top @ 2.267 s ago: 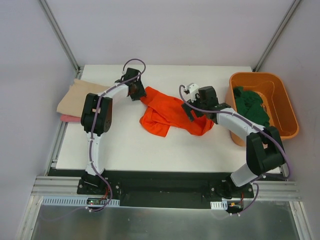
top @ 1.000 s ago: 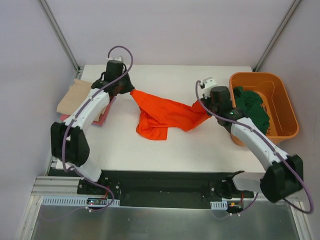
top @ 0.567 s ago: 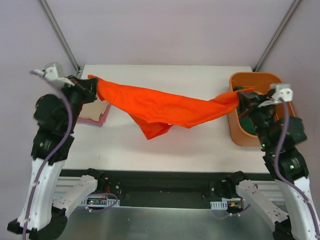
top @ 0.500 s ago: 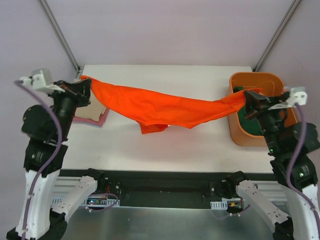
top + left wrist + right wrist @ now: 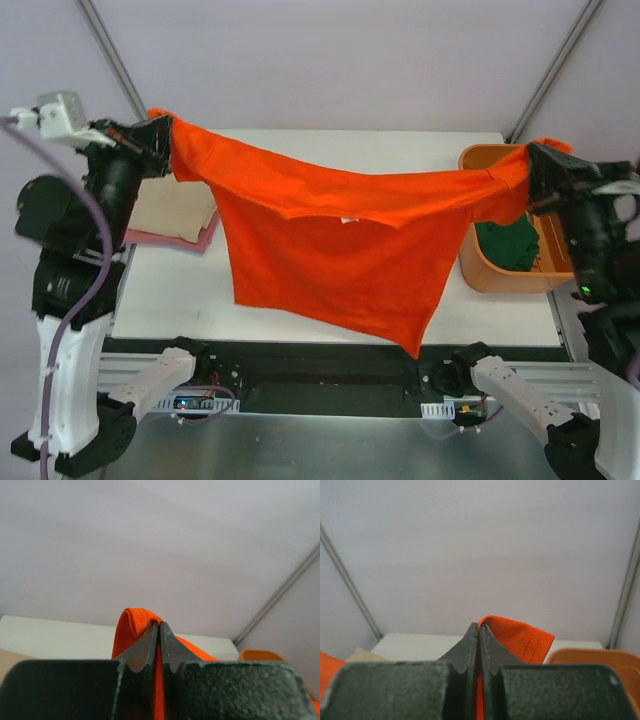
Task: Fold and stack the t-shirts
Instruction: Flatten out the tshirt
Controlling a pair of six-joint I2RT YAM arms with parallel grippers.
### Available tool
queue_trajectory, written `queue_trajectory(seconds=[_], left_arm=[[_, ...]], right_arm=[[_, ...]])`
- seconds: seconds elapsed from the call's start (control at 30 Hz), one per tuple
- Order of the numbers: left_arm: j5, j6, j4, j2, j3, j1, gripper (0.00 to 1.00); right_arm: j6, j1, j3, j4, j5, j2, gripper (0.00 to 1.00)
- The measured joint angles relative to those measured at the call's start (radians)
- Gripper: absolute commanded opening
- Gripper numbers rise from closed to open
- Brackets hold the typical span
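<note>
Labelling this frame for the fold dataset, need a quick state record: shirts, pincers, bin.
orange t-shirt: spread out, hanging in the air between the arms
left pincer: shut on one top corner of it
right pincer: shut on the other top corner
beige t-shirt: lying on the pink t-shirt, left side of table
dark green t-shirt: in the orange bin

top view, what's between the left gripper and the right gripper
The orange t-shirt spans the gap, pinched by the left gripper and right gripper, hanging over the table; the top view shows it.
</note>
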Motion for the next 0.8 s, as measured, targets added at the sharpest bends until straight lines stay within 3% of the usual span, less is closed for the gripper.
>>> queue_trajectory(seconds=[0.17, 0.33, 0.53, 0.7, 0.8], left_arm=[[-0.100, 0.068, 0.002, 0.240, 0.088, 0.001, 0.00], [-0.112, 0.124, -0.032, 0.562, 0.291, 0.038, 0.00], [-0.040, 0.131, -0.151, 0.840, 0.668, 0.120, 0.00], [-0.008, 0.123, -0.157, 0.752, 0.678, 0.144, 0.00], [-0.008, 0.103, -0.128, 0.554, 0.449, 0.144, 0.00]], right_arm=[[-0.035, -0.014, -0.092, 0.028, 0.093, 0.155, 0.00], [-0.041, -0.078, -0.086, 0.087, 0.123, 0.391, 0.00], [-0.011, -0.164, 0.168, 0.074, 0.090, 0.645, 0.00], [0.021, -0.194, 0.218, 0.088, 0.040, 0.597, 0.00], [0.037, -0.227, 0.063, 0.120, 0.019, 0.463, 0.00]])
